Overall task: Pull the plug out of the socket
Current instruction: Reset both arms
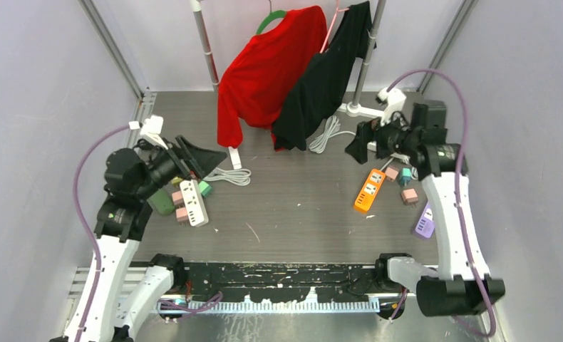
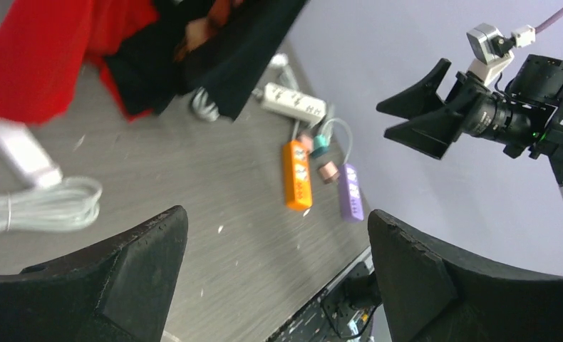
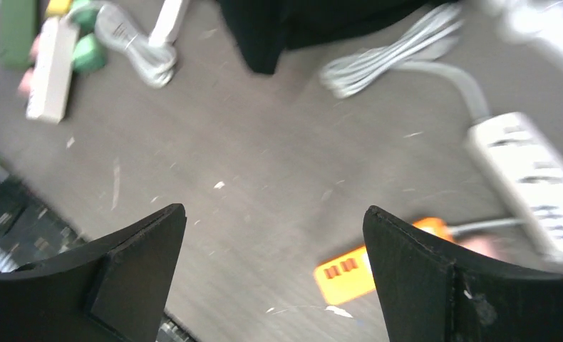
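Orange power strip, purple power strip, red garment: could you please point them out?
orange power strip [image 1: 370, 190]: top external view, top face centre.
purple power strip [image 1: 425, 223]: top external view, visible top face.
red garment [image 1: 271, 71]: top external view, chest.

Pale lavender walls [image 1: 29, 85], scuffed grey tabletop [image 1: 300, 206], metal clothes rail [image 1: 205, 43]

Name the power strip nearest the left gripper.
The white power strip with pink and green plugs, beside the left gripper; orange strip and purple strip lie far right.

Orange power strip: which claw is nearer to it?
Right. The right claw hovers open just beyond the orange power strip; the left claw is far across the table, by the left-hand white power strip.
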{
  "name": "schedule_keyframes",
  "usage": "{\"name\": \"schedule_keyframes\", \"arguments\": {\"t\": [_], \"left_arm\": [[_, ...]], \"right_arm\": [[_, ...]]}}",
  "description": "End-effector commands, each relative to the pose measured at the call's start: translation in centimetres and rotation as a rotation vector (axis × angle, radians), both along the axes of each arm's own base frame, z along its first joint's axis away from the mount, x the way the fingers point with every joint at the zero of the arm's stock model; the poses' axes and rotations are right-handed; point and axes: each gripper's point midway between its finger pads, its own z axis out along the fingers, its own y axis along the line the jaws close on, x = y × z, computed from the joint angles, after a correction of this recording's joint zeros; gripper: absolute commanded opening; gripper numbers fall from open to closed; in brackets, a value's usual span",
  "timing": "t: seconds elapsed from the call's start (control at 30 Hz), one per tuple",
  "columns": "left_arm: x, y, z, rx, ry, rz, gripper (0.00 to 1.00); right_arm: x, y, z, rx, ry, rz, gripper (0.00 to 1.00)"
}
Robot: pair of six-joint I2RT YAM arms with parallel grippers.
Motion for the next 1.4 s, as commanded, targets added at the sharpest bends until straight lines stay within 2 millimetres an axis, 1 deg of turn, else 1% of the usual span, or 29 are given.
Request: {"name": "schedule_keyframes", "arguments": {"t": [0.0, 0.03, 0.07, 0.2, 0.3, 0.37, 0.43, 0.5, 0.57, 0.67, 0.8, 1.07, 1.37], "left_arm": [[-2.7, -0.5, 7.6, 0.046, -0.236, -0.104, 0.96], [-3.0, -0.4, 8.4, 0.061, -0.25, -0.101, 0.96], [-3.4, -0.2, 9.6, 0.075, -0.272, -0.097, 0.96], [-4.2, 0.2, 13.0, 0.113, -0.326, -0.086, 0.97], [-4.9, 0.1, 15.2, 0.105, -0.359, -0.094, 0.97], [-5.6, 0.1, 16.5, 0.091, -0.379, -0.104, 0.97], [-6.3, -0.1, 17.6, 0.073, -0.399, -0.119, 0.97], [-7.2, -0.3, 18.5, 0.054, -0.419, -0.14, 0.97], [-8.1, -0.4, 19.6, 0.04, -0.446, -0.153, 0.97], [-9.2, -0.4, 20.7, 0.033, -0.479, -0.162, 0.98], [-9.9, -0.3, 21.4, 0.032, -0.502, -0.166, 0.98], [-9.6, -0.3, 20.8, 0.037, -0.494, -0.159, 1.0], [-9.5, -0.2, 20.4, 0.046, -0.492, -0.152, 1.0]], "right_arm": [[-0.1, -4.4, 11.3, -0.092, -0.313, -0.284, 1.0], [-0.8, -4.4, 13.3, -0.084, -0.331, -0.289, 1.0], [-1.7, -4.0, 14.6, -0.074, -0.332, -0.27, 1.0], [-5.4, -1.6, 19.6, 0.01, -0.386, -0.137, 1.0], [-7.4, -0.5, 23.3, 0.099, -0.43, -0.118, 1.0], [-8.0, -0.5, 25.8, 0.18, -0.45, -0.174, 1.0], [-8.7, -0.9, 28.0, 0.24, -0.479, -0.237, 1.0], [-9.3, -1.4, 29.4, 0.285, -0.496, -0.295, 1.0], [-9.7, -1.6, 30.2, 0.296, -0.514, -0.314, 1.0], [-9.7, -1.9, 30.4, 0.295, -0.523, -0.33, 1.0], [-9.9, -1.6, 30.4, 0.295, -0.523, -0.307, 1.0], [-10.1, -1.6, 30.0, 0.285, -0.522, -0.304, 1.0], [-9.9, -1.9, 29.9, 0.272, -0.526, -0.314, 1.0]]}}
